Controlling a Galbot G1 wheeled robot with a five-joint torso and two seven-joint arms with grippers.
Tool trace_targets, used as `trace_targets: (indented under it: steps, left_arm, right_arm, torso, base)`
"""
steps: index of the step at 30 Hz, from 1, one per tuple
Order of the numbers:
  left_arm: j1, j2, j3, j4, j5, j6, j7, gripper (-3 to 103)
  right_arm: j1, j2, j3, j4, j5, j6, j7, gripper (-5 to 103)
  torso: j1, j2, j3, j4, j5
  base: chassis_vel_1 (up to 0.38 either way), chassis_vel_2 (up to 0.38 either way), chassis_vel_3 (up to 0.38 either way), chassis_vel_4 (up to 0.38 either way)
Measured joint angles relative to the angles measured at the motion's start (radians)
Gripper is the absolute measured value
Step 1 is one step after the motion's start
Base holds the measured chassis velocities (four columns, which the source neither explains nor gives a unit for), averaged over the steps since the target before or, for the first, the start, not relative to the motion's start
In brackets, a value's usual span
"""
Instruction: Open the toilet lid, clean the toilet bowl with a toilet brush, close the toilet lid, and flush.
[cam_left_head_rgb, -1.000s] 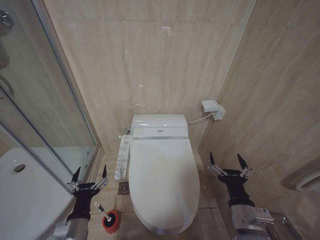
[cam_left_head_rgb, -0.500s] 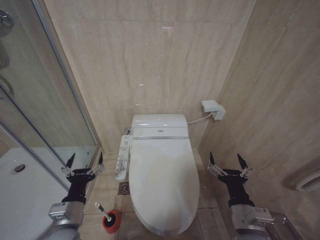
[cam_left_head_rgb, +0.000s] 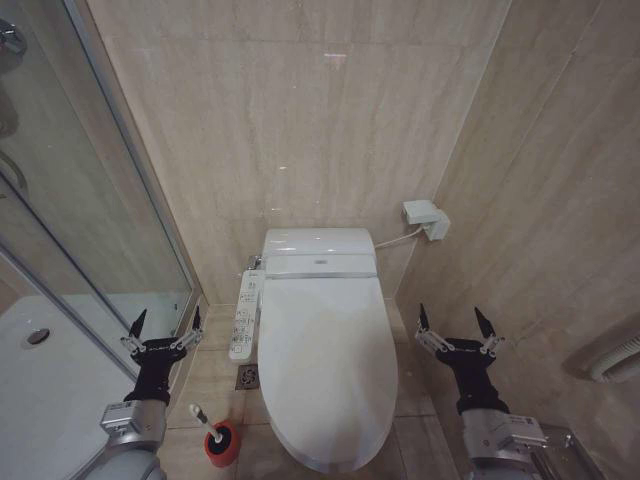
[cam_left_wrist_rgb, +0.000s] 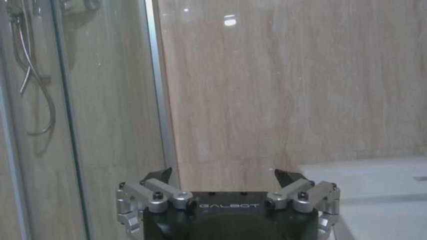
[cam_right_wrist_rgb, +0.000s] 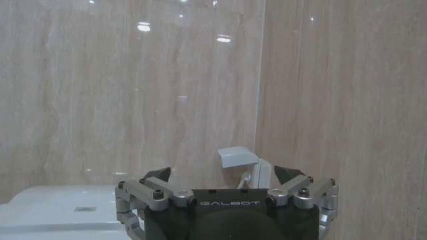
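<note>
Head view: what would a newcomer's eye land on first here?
The closed toilet lid, glossy white, dominates the middle of the tiled floor against the back wall. Either side of it an open tool points level at the back wall: the left tool by the glass shower door, the right tool near the side wall. The toilet brush stands in its red holder at the toilet's left.

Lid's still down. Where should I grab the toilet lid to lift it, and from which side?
Likely the front rim of the toilet lid, the end nearest the robot: its hinge sits at the back by the tank, so the front edge swings up. The open right gripper hovers beside that side; the open left gripper is by the shower glass.
</note>
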Motion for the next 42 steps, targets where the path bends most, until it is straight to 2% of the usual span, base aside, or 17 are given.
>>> trace_targets:
  steps: [15,29,42]
  left_arm:
    - [-0.079,-0.007,0.030,0.079,-0.007,-0.013,0.004,100]
    - [-0.105,0.000,0.034,0.110,-0.010,-0.019,0.003,100]
    - [-0.127,-0.009,0.051,0.140,-0.007,-0.023,0.007,100]
  right_arm:
    - [0.000,0.000,0.000,0.000,0.000,0.000,0.000,100]
    - [0.000,0.000,0.000,0.000,0.000,0.000,0.000,100]
    - [0.000,0.000,0.000,0.000,0.000,0.000,0.000,100]
  torso:
    - [0.000,0.000,0.000,0.0000,0.0002]
    - [0.000,0.000,0.000,0.0000,0.0002]
    - [0.001,0.000,0.000,0.0002,0.0001]
  base:
    - [0.000,0.000,0.000,0.000]
    - [-0.003,0.002,0.002,-0.004]
    - [-0.138,0.147,0.144,-0.145]
